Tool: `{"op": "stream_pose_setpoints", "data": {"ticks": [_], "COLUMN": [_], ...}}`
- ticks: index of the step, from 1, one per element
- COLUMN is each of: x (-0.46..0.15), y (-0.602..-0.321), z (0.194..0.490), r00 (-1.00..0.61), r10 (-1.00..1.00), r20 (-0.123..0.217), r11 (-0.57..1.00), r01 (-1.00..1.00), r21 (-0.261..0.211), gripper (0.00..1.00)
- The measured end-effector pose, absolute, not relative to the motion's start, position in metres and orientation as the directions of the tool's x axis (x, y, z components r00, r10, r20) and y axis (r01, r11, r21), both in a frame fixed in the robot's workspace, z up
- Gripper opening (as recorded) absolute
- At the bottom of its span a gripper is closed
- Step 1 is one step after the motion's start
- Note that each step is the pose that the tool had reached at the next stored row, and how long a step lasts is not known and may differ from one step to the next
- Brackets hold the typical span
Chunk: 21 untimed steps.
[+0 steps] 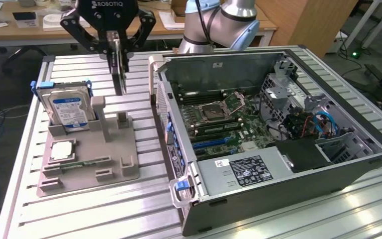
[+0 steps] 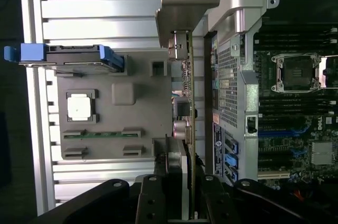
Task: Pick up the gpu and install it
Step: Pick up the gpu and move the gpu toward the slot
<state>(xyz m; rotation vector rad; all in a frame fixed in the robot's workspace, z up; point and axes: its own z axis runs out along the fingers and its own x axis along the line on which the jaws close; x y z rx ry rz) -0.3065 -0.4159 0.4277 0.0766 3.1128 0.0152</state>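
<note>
Black hand (image 1: 116, 46) is gripping thin dark gpu card (image 1: 120, 77) edge-on, hanging over ribbed aluminium counter (image 1: 91, 209); wooden desk (image 1: 5, 31) sitting upper left.

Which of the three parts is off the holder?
The gpu: the gripper holds it above the holder; the hard drive stands in it and the CPU lies flat on it.

- "ROBOTIQ": white capitals on the black body of the gripper (image 1: 117, 44), exterior view; the one word I can read.
- White power supply label (image 1: 244, 168) and blue hard drive label (image 1: 70, 108): I cannot read their print.
</note>
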Motion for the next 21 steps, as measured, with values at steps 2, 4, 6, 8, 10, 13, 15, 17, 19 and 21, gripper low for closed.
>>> {"op": "stream_pose_setpoints", "data": {"ticks": [2,4,6,8,10,13,15,17,19,21], "x": [-0.303,-0.3,-0.298,-0.295,-0.292,-0.288,-0.285,-0.282,-0.279,-0.277], "y": [-0.416,-0.416,-0.416,-0.416,-0.416,-0.416,-0.416,-0.416,-0.416,-0.416], "z": [0.428,0.428,0.428,0.428,0.428,0.428,0.428,0.428,0.428,0.428], "r00": [-0.998,-0.998,-0.998,-0.998,-0.998,-0.998,-0.998,-0.998,-0.998,-0.998], "r10": [0.049,0.049,0.049,0.049,0.049,0.049,0.049,0.049,0.049,0.049], "r20": [-0.028,-0.028,-0.028,-0.028,-0.028,-0.028,-0.028,-0.028,-0.028,-0.028], "r11": [0.999,0.999,0.999,0.999,0.999,0.999,0.999,0.999,0.999,0.999], "r01": [0.049,0.049,0.049,0.049,0.049,0.049,0.049,0.049,0.049,0.049], "r21": [0.01,0.01,0.01,0.01,0.01,0.01,0.01,0.01,0.01,0.01], "gripper": [0.28,0.28,0.28,0.28,0.28,0.28,0.28,0.28,0.28,0.28]}}
